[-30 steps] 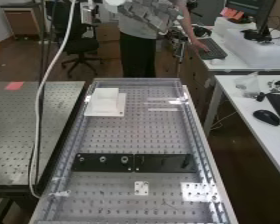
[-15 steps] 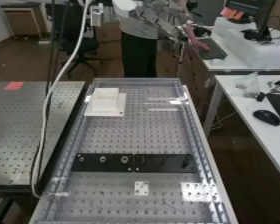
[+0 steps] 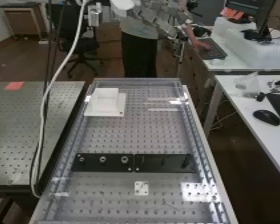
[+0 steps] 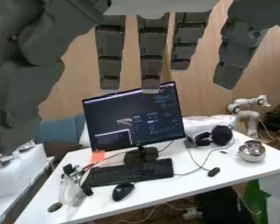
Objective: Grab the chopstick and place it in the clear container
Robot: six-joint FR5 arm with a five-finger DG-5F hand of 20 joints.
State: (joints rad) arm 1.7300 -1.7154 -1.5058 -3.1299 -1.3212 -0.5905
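In the high view the hand [image 3: 158, 16] is up at the top edge, above and beyond the bench's far end, fingers extended and holding nothing. The wrist view has the hand [image 4: 151, 50] with straight, spread fingers. A large clear-walled tray [image 3: 205, 167] lies along the bench in the high view; I cannot tell whether it is the clear container. Near its far right corner are thin pale strips [image 3: 163, 109], which could be a chopstick or reflections; I cannot tell which.
A white stepped block [image 3: 105, 103] sits at the tray's far left, with black plates [image 3: 165, 163] across its middle. A white cable [image 3: 48, 95] hangs at left. The wrist view faces a desk with a monitor [image 4: 134, 120], keyboard [image 4: 129, 172] and shiny bowl [image 4: 252, 151].
The hand has shifted slightly to the right in the high view, and the hanging cable has swung a little. The items on the bench have stayed put.
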